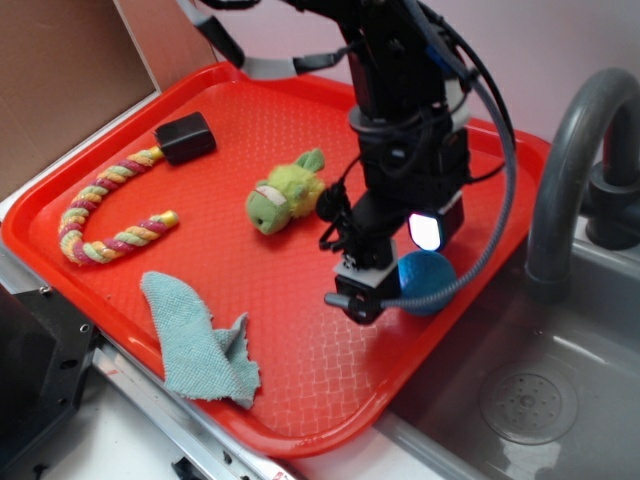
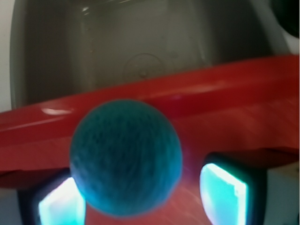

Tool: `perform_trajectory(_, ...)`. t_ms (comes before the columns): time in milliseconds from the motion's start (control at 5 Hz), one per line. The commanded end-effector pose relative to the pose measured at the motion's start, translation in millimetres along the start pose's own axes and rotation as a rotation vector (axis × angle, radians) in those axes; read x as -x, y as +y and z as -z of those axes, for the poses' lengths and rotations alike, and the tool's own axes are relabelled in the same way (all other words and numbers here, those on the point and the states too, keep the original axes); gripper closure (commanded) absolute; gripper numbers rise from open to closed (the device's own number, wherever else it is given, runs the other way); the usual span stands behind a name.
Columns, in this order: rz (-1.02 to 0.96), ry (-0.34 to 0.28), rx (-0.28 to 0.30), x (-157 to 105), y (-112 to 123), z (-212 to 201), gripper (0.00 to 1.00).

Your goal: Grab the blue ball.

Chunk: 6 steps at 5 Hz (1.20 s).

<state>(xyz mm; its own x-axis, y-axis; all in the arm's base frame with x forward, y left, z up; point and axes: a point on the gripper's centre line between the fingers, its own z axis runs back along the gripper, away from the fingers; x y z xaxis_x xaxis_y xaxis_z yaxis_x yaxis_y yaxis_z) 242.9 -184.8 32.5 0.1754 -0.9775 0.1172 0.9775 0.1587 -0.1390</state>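
The blue ball (image 2: 125,157), round with no long axis, sits on the red tray (image 1: 300,120) near its sink-side rim, between the open pincer's (image 1: 392,292) fingers, ungripped.

Bright, even light (wrist view blurred throughout).

Pale pinkish wall (image 1: 590,35) behind, brown board (image 1: 60,70) at the left. Grey sink (image 1: 540,390) with 1 curved faucet (image 1: 570,150) sits right.
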Motion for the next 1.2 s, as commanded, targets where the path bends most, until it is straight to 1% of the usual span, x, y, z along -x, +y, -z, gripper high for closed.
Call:
perform_trajectory(0, 0.020, -0.003, -0.034, -21, -8, 4, 0.00)
perform_trajectory(200, 0.022, 0.018, -0.043, -20, -6, 7, 1.00)
perform_trajectory(400, -0.010, 0.009, -0.057, -19, -7, 6, 1.00)
perform_trajectory(600, -0.049, -0.041, -0.026, -15, -6, 5, 1.00)
perform_trajectory(800, -0.219, 0.033, -0.126, -5, -7, -13, 1.00)
perform_trajectory(1000, -0.469, 0.105, -0.182, 11, -11, -48, 1.00)
